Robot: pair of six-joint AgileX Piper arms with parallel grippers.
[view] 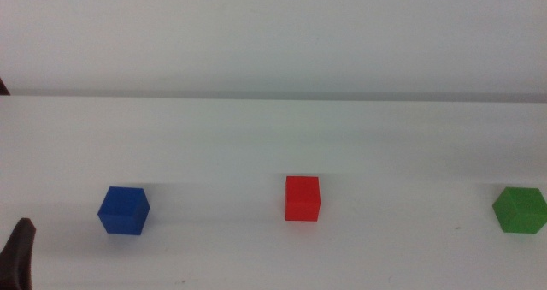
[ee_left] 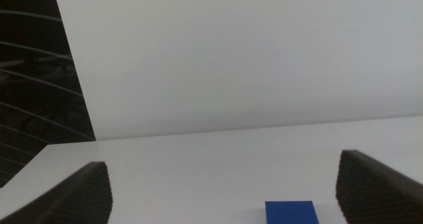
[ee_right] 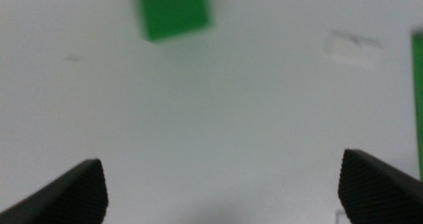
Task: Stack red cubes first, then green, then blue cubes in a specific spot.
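Observation:
In the middle view three cubes stand apart in a row on the white table: the blue cube (view: 123, 210) at the left, the red cube (view: 302, 198) in the middle, the green cube (view: 520, 210) at the far right. My left gripper (view: 19, 254) shows only as a dark tip at the bottom left corner, short of the blue cube. In the left wrist view my left gripper (ee_left: 223, 181) is open and empty, with the blue cube (ee_left: 291, 212) on the table beyond and well below the jaws. My right gripper (ee_right: 221, 181) is open and empty, and the green cube (ee_right: 173, 11) lies well ahead of it, blurred.
The white table (view: 273, 145) runs back to a white wall. A dark area (ee_left: 33, 85) lies beyond the table's edge in the left wrist view. A small pale patch (ee_right: 352, 49) and a green strip (ee_right: 418, 98) show in the right wrist view.

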